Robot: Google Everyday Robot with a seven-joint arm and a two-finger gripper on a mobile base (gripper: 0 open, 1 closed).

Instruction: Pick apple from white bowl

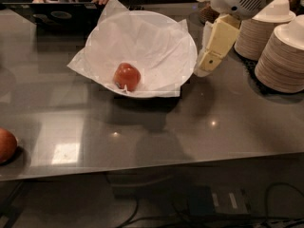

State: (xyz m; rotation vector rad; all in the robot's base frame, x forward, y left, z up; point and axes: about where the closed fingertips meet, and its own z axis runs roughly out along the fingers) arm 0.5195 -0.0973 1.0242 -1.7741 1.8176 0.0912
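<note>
The red apple (127, 76) lies in the white bowl (187, 39), on the crumpled white paper that lines it, toward the bowl's front left. The bowl stands at the back middle of the grey table. My gripper (207, 63) hangs just off the bowl's right rim, above the table, pointing down and to the left. It is to the right of the apple and apart from it. It holds nothing that I can see.
Two stacks of small paper bowls (273, 34) stand at the right. An orange-brown round fruit (6, 145) lies at the table's front left edge. A dark laptop (52, 14) and a person's arms are at the back left.
</note>
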